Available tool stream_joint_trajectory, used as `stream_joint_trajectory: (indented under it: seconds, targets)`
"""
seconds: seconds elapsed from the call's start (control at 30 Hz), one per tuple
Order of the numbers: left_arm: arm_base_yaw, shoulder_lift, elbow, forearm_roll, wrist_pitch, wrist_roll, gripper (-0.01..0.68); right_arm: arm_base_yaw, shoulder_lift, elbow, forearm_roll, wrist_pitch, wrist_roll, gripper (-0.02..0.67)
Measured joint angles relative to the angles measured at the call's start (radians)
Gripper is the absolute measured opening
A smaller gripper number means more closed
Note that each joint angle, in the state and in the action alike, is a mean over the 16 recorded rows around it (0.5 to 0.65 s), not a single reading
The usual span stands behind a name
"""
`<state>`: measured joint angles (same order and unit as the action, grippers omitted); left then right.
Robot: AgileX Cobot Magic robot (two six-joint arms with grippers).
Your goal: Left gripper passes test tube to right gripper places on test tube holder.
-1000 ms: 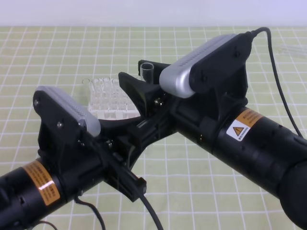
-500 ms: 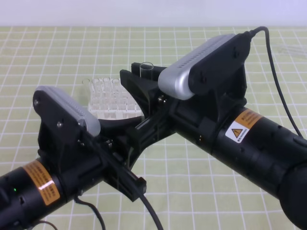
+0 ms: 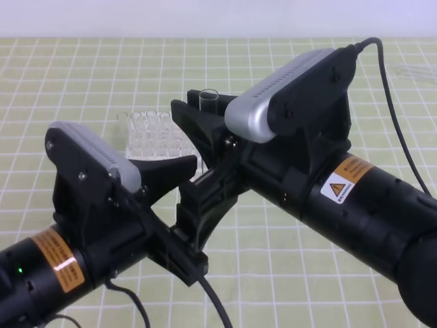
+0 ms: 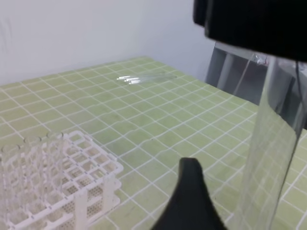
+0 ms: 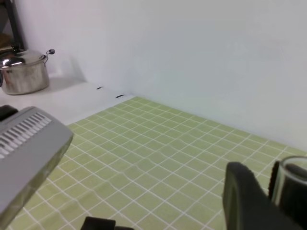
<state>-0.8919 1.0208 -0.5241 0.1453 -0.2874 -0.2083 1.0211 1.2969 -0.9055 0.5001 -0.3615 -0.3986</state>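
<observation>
Left gripper, near left in the high view, on a black arm with a plain orange band: released, fingers spread wide, one pointing right toward the rack, the other angled down toward the near edge, nothing between them. Right gripper, reaching in from the near right on an arm with a warning-triangle label: clenched on the tube, black fingers either side of the glass. Tube upright, open rim showing above the right fingers, lower length hidden behind the two grippers in the high view; in the left wrist view a clear, slightly tilted column at the right, hanging below a dark mass at the top; in the right wrist view only the rim visible, just beside a black finger. Rack, white lattice of square holes, standing on the mat just left of and behind the tube, several clear tubes upright in it; seen also at the near left of the left wrist view. Mat: green with a white grid. Loose clear tubes lying far back on the mat in the left wrist view. Steel pot with lid on a white surface at far left in the right wrist view.
</observation>
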Motion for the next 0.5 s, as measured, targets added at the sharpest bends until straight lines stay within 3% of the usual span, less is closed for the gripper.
stream_joint_trajectory:
  seconds: [0.13, 0.23, 0.5]
  targets:
    - [0.000, -0.049, 0.000, 0.000, 0.061, -0.001, 0.454, -0.011, 0.000, 0.000, 0.000, 0.007, -0.002, 0.089]
    - [0.000, -0.118, 0.000, 0.000, 0.146, 0.001, 0.399, -0.020, 0.000, 0.000, 0.000, 0.015, -0.003, 0.089]
    - [0.000, -0.371, 0.021, -0.005, 0.440, 0.005, 0.160, -0.041, 0.000, 0.000, 0.001, 0.041, -0.005, 0.088]
